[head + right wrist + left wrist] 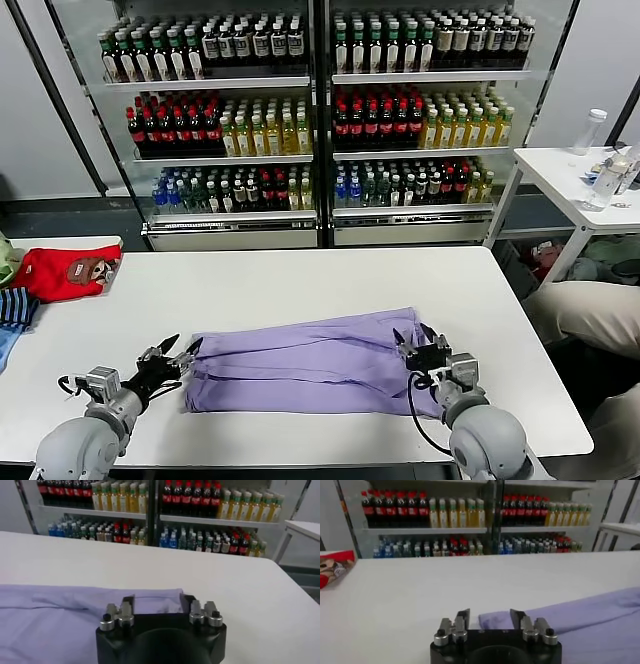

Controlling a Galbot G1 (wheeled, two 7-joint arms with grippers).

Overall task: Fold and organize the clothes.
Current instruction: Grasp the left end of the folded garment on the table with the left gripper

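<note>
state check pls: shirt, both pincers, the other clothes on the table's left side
lavender T-shirt: lying flat on the white table, partly folded into a wide band.
left pincer: open, at the shirt's left edge, not gripping.
right pincer: open, at the shirt's right end, not gripping.
red garment: folded, at the table's left edge.
striped garment: folded, beside the red one, partly out of frame.

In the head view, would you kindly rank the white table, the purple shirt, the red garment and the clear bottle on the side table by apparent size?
1. White table.
2. Purple shirt.
3. Red garment.
4. Clear bottle, though it stands farther from the camera, so its true size is less sure.
</note>
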